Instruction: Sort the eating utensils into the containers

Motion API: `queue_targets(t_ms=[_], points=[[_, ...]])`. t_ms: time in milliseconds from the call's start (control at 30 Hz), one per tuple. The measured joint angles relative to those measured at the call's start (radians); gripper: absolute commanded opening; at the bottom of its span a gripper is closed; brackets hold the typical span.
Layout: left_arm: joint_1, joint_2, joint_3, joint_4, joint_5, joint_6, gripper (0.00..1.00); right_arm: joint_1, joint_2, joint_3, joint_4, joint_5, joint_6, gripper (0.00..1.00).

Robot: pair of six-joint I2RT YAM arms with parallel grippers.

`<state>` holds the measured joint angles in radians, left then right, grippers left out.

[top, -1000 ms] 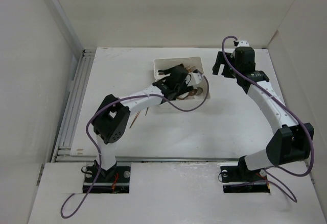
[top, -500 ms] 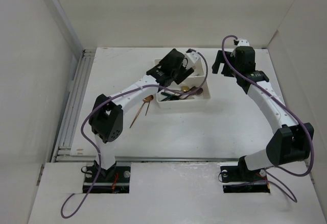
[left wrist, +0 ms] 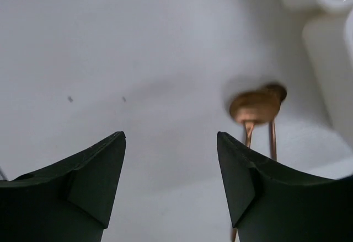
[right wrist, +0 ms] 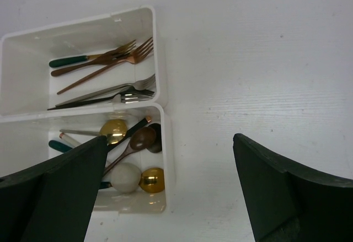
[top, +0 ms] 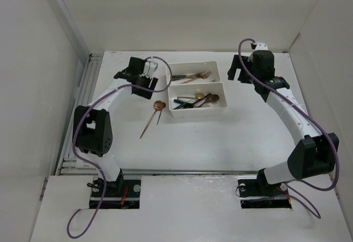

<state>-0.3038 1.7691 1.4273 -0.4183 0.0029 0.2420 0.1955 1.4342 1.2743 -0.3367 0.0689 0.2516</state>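
Two white bins stand one behind the other at the table's far middle. The far bin (top: 216,71) holds several forks (right wrist: 105,60). The near bin (top: 224,105) holds several spoons (right wrist: 138,140). Both bins show in the right wrist view: the fork bin (right wrist: 157,49) and the spoon bin (right wrist: 168,159). Two copper spoons (top: 158,107) lie on the table left of the bins, handles pointing near-left; their bowls show in the left wrist view (left wrist: 255,106). My left gripper (top: 144,83) (left wrist: 171,137) is open and empty, just far-left of these spoons. My right gripper (top: 237,72) (right wrist: 170,143) is open and empty, right of the bins.
White walls close in the table on the left, back and right. A metal rail (top: 83,109) runs along the table's left edge. Purple cables (top: 94,143) loop off both arms.
My left arm has swung left from over the bins to the table beside them, uncovering both bins. The right arm has not moved.
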Motion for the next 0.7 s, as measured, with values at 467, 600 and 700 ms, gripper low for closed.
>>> queue_targets(t_ms=[467,600,700], points=[[-0.04,-0.034,-0.34,-0.047,0.092,-0.004,0.5,0.035,0.0,0.0,-0.007,0.008,0.003,1.0],[-0.035,-0.004,-0.332,-0.011,0.063,-0.025,0.44,0.035,-0.003,0.0,-0.019,0.028,0.003,1.0],[-0.037,0.001,-0.333,0.02,0.063,-0.032,0.18,0.035,-0.013,0.0,-0.024,0.039,0.003,1.0]])
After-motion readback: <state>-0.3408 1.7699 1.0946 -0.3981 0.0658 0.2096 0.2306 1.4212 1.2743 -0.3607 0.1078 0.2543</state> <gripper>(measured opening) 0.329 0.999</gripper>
